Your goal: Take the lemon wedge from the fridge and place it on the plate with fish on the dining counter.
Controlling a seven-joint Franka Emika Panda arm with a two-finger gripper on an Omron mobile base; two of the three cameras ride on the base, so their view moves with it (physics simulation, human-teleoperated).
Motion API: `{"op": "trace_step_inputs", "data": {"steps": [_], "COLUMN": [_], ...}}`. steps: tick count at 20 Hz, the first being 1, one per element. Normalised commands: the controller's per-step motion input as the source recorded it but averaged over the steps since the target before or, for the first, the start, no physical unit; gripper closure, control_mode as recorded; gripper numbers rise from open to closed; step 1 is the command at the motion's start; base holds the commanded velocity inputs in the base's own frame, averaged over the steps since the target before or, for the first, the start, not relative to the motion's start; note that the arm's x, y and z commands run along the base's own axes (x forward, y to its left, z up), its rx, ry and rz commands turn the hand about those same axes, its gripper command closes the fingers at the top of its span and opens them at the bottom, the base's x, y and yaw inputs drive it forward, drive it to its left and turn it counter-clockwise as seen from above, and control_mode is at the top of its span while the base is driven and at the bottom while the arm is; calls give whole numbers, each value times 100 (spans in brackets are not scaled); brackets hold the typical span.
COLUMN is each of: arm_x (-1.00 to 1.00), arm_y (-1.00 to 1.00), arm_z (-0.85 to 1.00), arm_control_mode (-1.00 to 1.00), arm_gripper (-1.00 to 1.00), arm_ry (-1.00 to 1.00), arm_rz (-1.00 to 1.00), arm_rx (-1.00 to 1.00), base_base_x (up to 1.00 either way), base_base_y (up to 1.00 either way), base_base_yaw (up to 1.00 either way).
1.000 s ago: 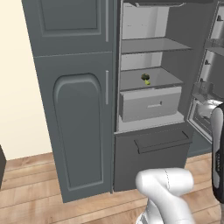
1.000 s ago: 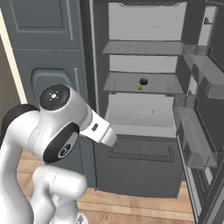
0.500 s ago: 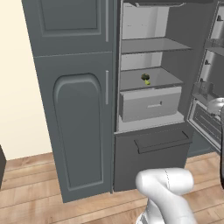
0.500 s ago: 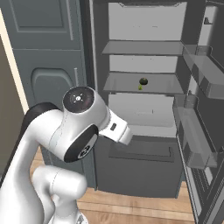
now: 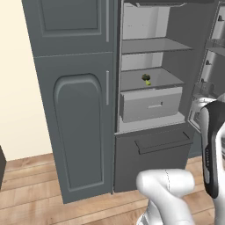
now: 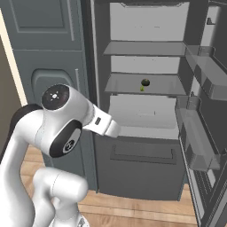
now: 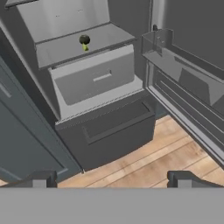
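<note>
The fridge stands open, its door swung out to the right. On its middle shelf lies the lemon wedge, a tiny yellow sliver touching a small dark green lump. My gripper is open and holds nothing. It hangs in front of the fridge, well short of the shelf and above it, looking down at the wedge. The plate with fish and the dining counter are out of view.
A panelled dark grey cabinet flanks the fridge on the left. A pale drawer sits under the wedge's shelf. The door's clear bins jut out on the right. Wooden floor lies below.
The arm has swung: its elbow moved right and up in the right base view, and a dark-banded link came in at the right of the left base view. The jaws stayed open.
</note>
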Motion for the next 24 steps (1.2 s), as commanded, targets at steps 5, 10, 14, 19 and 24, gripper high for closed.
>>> {"op": "trace_step_inputs", "data": {"steps": [5,10,14,19,24], "arm_x": [0,8,4,5,0], "arm_y": [0,0,-20,-13,0], "arm_z": [0,0,-4,-3,0], "arm_control_mode": [-100,-100,-100,100,100], "arm_gripper": [-100,-100,-100,-100,-100], "arm_ry": [0,0,0,0,0], "arm_rz": [0,-1,-1,-1,0], "arm_rx": [0,0,0,0,0], "base_base_x": [0,0,0,21,41], "base_base_y": [0,0,0,-31,-2], "base_base_yaw": [0,0,0,-2,0]}}
